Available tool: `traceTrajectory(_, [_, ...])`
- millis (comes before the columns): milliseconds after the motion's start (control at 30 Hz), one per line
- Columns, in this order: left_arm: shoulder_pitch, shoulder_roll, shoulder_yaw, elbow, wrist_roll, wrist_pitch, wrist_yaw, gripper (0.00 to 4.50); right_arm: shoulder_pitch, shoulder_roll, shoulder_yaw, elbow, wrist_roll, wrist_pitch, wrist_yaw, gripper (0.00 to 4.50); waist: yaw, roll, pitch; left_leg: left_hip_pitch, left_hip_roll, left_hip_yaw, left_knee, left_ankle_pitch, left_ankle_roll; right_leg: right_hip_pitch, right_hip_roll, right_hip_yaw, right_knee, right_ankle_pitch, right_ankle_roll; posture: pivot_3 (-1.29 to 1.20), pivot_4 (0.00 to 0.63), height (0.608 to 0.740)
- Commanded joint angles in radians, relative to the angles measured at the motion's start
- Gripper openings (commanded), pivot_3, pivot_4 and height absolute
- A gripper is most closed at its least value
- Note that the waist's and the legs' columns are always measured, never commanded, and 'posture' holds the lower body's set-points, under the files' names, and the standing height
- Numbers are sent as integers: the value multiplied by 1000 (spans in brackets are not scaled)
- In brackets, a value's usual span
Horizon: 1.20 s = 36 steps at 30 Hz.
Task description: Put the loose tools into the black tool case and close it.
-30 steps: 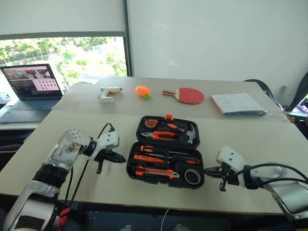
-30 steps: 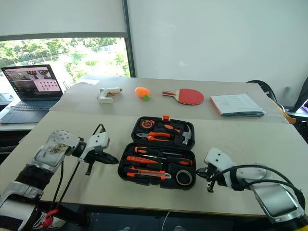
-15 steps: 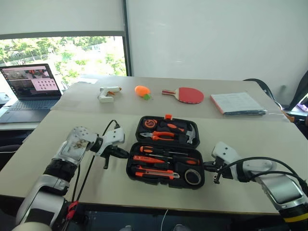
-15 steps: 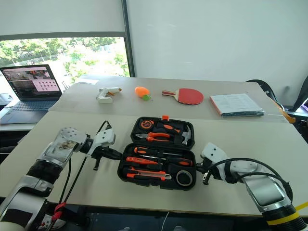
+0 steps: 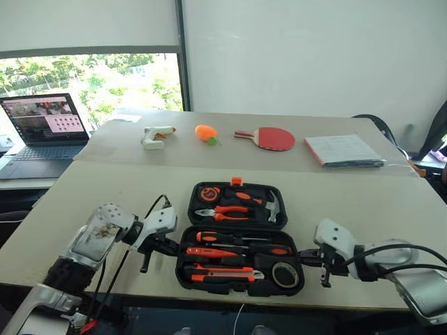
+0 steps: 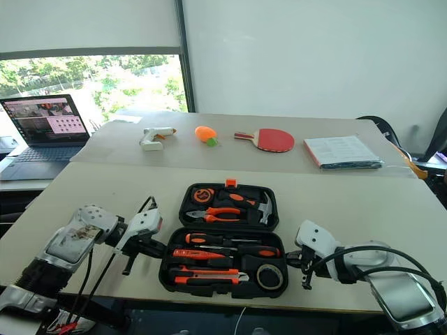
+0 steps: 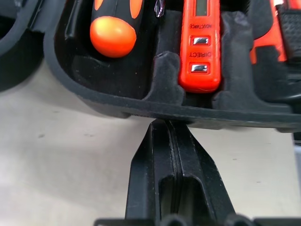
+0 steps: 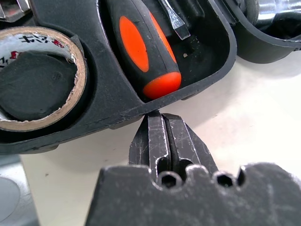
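Legibly, orange tester screwdriver [image 7: 199, 44] reads "INDUCTANCE", "DIRECT"

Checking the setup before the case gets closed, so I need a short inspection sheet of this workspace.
Surface: beige table, bare around the case.
Job's things: black tool case open; screwdrivers, utility knife, tape roll slotted inside.
Clutter: glue gun, orange toy, red paddle, papers on the far table.
Grippers: left gripper and right gripper shut, tips at the case's sides.
Cables: black cable along the left arm.
Surroundings: laptop, window.
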Motion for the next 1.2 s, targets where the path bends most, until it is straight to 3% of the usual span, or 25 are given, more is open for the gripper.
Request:
traceTrajectory(33, [-19,-14,13,-18,-25,-5,30,20,-4,6,-12,-63,30,-21,2,0,1,0,0,0,0,0,0,0,0,0,0,0,0,0,0,0,150,740])
traceTrajectory(400, [-57,106,48,155,39,-93,75,20,76,-100,-134,-27,8,-28,15,0,-3,0,0,2,0,1,0,0,0,1,0,0,0,0,0,0,150,740])
traceTrajectory(500, [-114,95,77,209,25,2,128,20,33,-90,-168,10,27,24,-17,0,-2,0,0,3,0,2,0,0,0,2,0,0,0,0,-1,0,150,740])
traceTrajectory(600, [-210,44,109,216,-52,280,173,626,-81,-37,-180,37,95,161,-72,697,-1,-1,0,3,0,3,0,0,0,2,1,0,0,0,0,0,150,740])
traceTrajectory(667, [-263,12,116,205,-92,465,197,1556,-161,0,-177,49,144,258,-98,1548,0,-1,1,1,0,2,2,0,0,1,1,0,1,0,0,0,150,740])
traceTrajectory(833, [-376,-66,119,205,-174,840,280,3224,-331,82,-153,93,227,459,-170,3184,0,-1,0,-1,0,-2,0,0,0,0,1,0,0,0,0,0,150,740])
traceTrajectory(867, [-390,-76,117,204,-186,888,296,3230,-363,96,-145,110,239,496,-182,3503,0,-1,0,-2,0,-2,0,0,0,-1,1,0,0,0,0,0,150,740])
traceTrajectory(1200, [-488,-218,189,346,-182,985,566,3230,-502,173,-102,301,239,620,-267,3503,0,-1,1,-2,-1,-3,0,0,0,-2,-1,0,1,0,0,0,150,740])
